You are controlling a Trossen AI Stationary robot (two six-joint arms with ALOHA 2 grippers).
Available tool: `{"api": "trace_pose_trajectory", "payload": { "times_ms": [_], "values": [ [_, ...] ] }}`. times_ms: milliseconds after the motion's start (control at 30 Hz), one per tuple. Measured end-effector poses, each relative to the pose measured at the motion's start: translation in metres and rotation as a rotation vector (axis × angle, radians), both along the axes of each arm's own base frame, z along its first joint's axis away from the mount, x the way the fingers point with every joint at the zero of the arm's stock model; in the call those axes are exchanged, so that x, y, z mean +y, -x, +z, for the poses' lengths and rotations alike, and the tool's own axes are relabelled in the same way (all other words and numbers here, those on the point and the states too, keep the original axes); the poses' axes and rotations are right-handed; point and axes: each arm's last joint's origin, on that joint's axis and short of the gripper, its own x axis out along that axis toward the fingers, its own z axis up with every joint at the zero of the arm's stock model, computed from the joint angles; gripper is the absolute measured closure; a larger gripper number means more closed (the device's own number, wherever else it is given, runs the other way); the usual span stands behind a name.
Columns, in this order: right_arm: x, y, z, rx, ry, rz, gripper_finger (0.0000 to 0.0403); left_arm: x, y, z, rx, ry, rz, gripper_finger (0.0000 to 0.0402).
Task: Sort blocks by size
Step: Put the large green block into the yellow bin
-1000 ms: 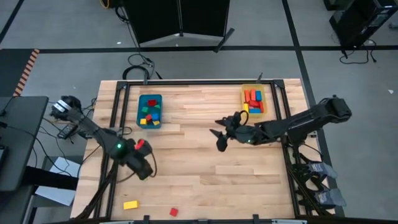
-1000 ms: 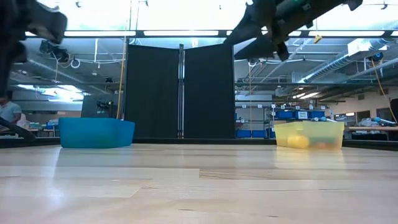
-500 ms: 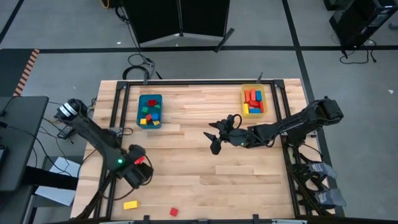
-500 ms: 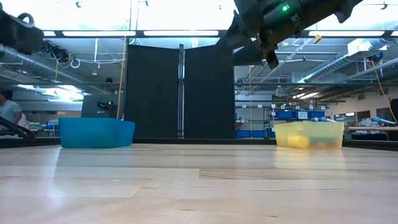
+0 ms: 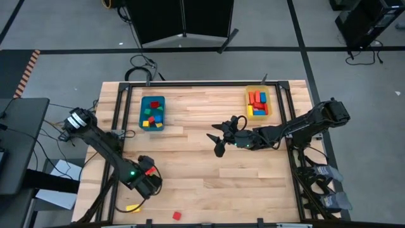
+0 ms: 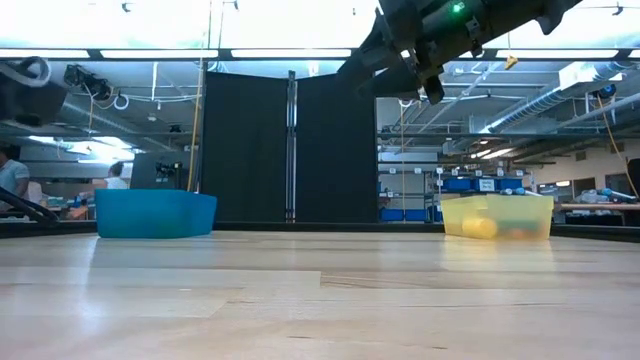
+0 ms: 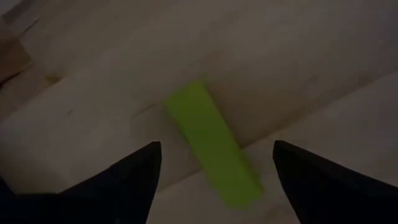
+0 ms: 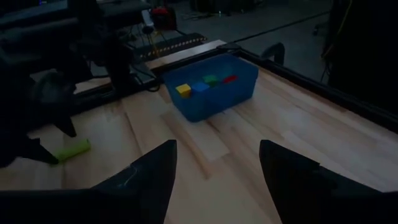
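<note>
A: Two loose blocks lie by the tabletop's front edge in the high view: a yellow bar [image 5: 132, 208] near the front left corner and a red cube [image 5: 176, 216] just to its right. The left gripper [image 5: 147, 187] hangs well behind the yellow bar.

B: And the bins?

A: The blue bin [image 5: 152, 113] sits toward the back left with small mixed cubes in it; the yellow bin [image 5: 257, 103] at the back right holds mostly red and orange longer pieces. The right gripper [image 5: 220, 140] hovers over the middle of the tabletop, nothing in it.

B: The low view?

A: Both bins stand at the far edge, the blue bin [image 6: 155, 213] left, the yellow bin [image 6: 497, 215] right. The right arm hangs high above the wood.

B: Left wrist view?

A: A green bar [image 7: 212, 143] lies flat on the boards between the two dark fingers [image 7: 134, 174], which stand wide apart and clear of it. Nothing is gripped.

B: Right wrist view?

A: Its fingers [image 8: 146, 177] are spread, empty. Ahead are the blue bin [image 8: 214, 87] with its cubes, and the bar [image 8: 71, 150] beside the left arm.
</note>
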Motion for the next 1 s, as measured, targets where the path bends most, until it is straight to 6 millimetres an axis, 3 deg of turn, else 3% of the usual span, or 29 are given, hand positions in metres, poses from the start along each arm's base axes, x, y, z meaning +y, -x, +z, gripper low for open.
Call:
{"api": "trace_pose_trajectory", "payload": {
  "times_ms": [300, 500, 767, 1000],
  "values": [
    [0.001, -0.001, 0.002, -0.017, -0.002, 0.005, 0.0167, -0.004, -0.003, -0.016, 0.056, -0.016, -0.029, 0.0107],
    [0.001, -0.001, 0.002, -0.019, -0.003, 0.006, 0.0169, -0.002, -0.002, -0.028, -0.007, 0.017, -0.037, 0.0182],
    [0.001, -0.001, 0.002, -0.015, 0.011, 0.011, 0.0179, -0.002, -0.003, -0.029, -0.043, -0.009, -0.132, 0.0299],
    [0.003, 0.001, 0.005, -0.003, 0.057, 0.035, 0.0185, -0.007, -0.019, -0.018, -0.160, -0.141, -0.276, 0.0297]
  ]
}}
